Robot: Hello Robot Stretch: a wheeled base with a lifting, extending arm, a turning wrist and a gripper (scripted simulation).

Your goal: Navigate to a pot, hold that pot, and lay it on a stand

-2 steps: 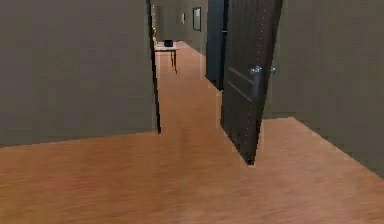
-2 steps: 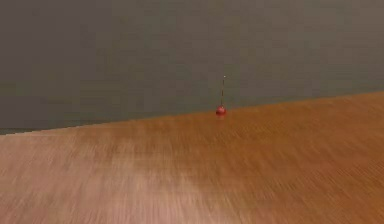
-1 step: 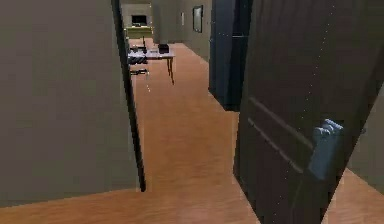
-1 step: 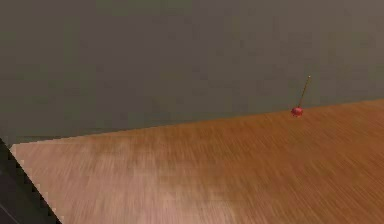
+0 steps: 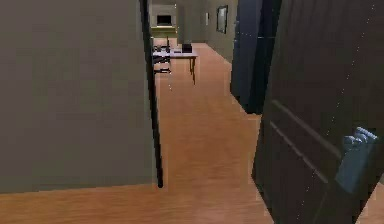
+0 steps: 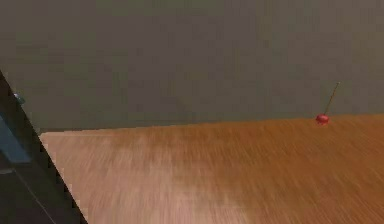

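A hallway with a wooden floor [image 5: 205, 120] runs ahead in the forward view. At its far end stands a small table [image 5: 178, 56] with dark objects on it, too small to name. In the arm side view a small red object with a thin upright stem [image 6: 323, 117] rests on the wooden floor near a grey wall [image 6: 190, 60].
A grey wall [image 5: 70, 90] ends in a dark edge [image 5: 152, 110] at the forward view's left. A dark open door [image 5: 325, 110] with a pale handle [image 5: 357, 150] stands close on the right, and another dark door [image 5: 252, 55] lies farther along. A dark door edge [image 6: 25, 170] fills the arm side view's lower left.
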